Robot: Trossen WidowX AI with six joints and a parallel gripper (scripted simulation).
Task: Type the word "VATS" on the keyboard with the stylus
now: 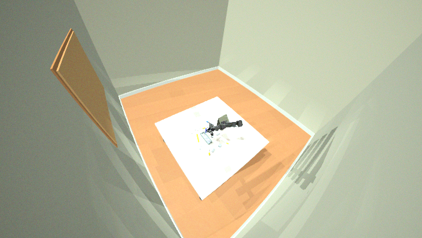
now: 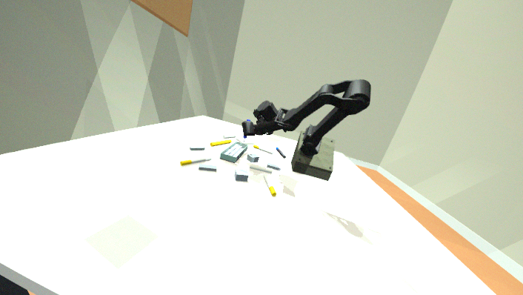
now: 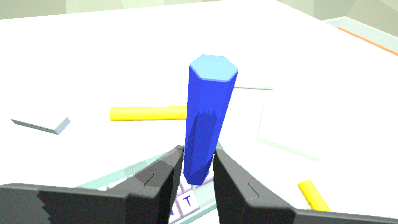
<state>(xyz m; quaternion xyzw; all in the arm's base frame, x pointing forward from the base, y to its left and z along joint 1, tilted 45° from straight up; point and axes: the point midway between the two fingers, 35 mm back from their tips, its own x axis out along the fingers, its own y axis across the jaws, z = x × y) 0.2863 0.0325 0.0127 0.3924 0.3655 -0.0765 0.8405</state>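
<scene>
My gripper [image 1: 207, 130] [image 2: 247, 128] [image 3: 198, 153] is shut on the blue six-sided stylus [image 3: 210, 95]. In the wrist view the stylus stands nearly upright, leaning slightly, with its lower end between the fingertips. The grey-green keyboard [image 1: 207, 137] [image 2: 234, 152] [image 3: 127, 168] lies below, partly hidden by the fingers in the wrist view. The T key [image 3: 187, 201] shows between the fingers, just in front of the stylus's lower end. Most other keys are hidden there. Whether the stylus touches a key, I cannot tell.
A thick yellow stick [image 1: 197, 137] [image 2: 221, 143] [image 3: 147, 114] lies beyond the keyboard. A grey block [image 2: 252, 158] is beside it, with another block [image 2: 241, 175] farther off. Yellow-handled tools [image 2: 186, 162] [image 2: 272, 191] and a blue pen [image 2: 281, 152] lie around it.
</scene>
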